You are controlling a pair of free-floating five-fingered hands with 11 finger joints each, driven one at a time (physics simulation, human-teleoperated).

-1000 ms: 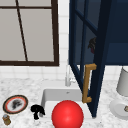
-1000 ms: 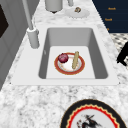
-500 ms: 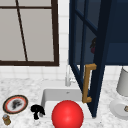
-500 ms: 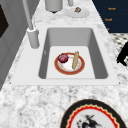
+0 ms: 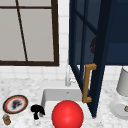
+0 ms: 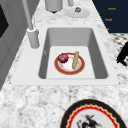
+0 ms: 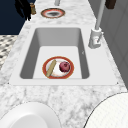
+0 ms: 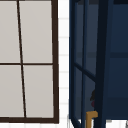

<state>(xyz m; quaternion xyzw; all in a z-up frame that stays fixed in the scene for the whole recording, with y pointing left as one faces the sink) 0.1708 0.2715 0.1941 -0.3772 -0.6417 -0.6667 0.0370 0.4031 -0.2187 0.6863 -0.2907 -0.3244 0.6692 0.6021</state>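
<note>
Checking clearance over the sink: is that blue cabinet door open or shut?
Open. The cabinet door stands swung out edge-on above the sink.

No visible change — left hand position same as before.

the open cabinet door hangs over the sink's right half, blocking passage there; the faucet guards the back rim, a red ball fronts the basin, leaving room above the left tabletop

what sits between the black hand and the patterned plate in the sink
In the left side view, between the left black hand and the red-rimmed patterned plate lie just the grey sink wall and a strip of white marble counter.
</note>
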